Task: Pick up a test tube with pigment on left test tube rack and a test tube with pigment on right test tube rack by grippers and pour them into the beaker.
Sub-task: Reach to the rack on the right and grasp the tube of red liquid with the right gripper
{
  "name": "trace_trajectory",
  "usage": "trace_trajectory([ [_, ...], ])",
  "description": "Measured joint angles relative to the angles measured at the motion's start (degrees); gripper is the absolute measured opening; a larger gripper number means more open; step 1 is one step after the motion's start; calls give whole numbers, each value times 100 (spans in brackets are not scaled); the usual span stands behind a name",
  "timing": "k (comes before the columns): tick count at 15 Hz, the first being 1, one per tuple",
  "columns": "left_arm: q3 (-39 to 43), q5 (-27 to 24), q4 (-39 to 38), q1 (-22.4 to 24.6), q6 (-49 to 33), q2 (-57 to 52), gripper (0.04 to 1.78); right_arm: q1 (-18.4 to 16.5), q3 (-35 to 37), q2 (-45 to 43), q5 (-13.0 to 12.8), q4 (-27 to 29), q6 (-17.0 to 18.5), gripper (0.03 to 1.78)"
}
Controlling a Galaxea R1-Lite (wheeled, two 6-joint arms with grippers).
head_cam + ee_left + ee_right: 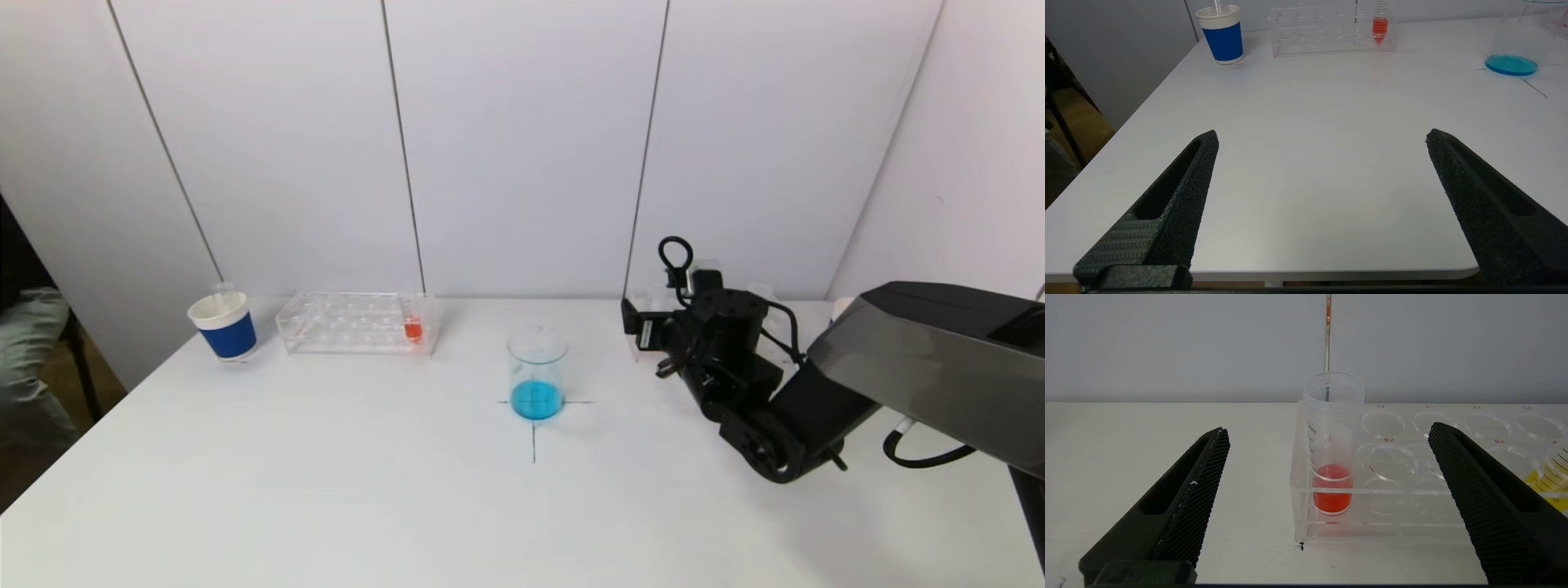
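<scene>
Clear glass beaker already holds blue liquid; right gripper wide open, empty, facing red-pigment plastic tube in right rack; left gripper open, empty, parked.

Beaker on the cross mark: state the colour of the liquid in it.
Blue, a shallow layer at the bottom of the clear beaker. The head view shows it best.

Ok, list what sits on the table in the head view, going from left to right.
Blue paper cup → left test tube rack with an orange-filled test tube at its right end → beaker holding blue liquid, on a cross mark → right pincer at the right test tube rack, mostly hiding it.
</scene>
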Motion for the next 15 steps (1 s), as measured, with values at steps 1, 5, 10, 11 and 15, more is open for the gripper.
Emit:
trace_trajectory([
  [1,0,0,0,0,0,0,178,0,-11,2,0,-1,0,177],
  [5,0,0,0,0,0,0,178,-12,-177,72,5,-1,-12,177],
  [10,0,0,0,0,0,0,178,-28,-410,210,2,-4,-34,177],
  [11,0,2,0,0,0,0,178,-30,-451,234,-1,-1,-34,177],
  [15,0,5,0,0,-2,0,178,-56,-603,341,-1,5,-43,177],
])
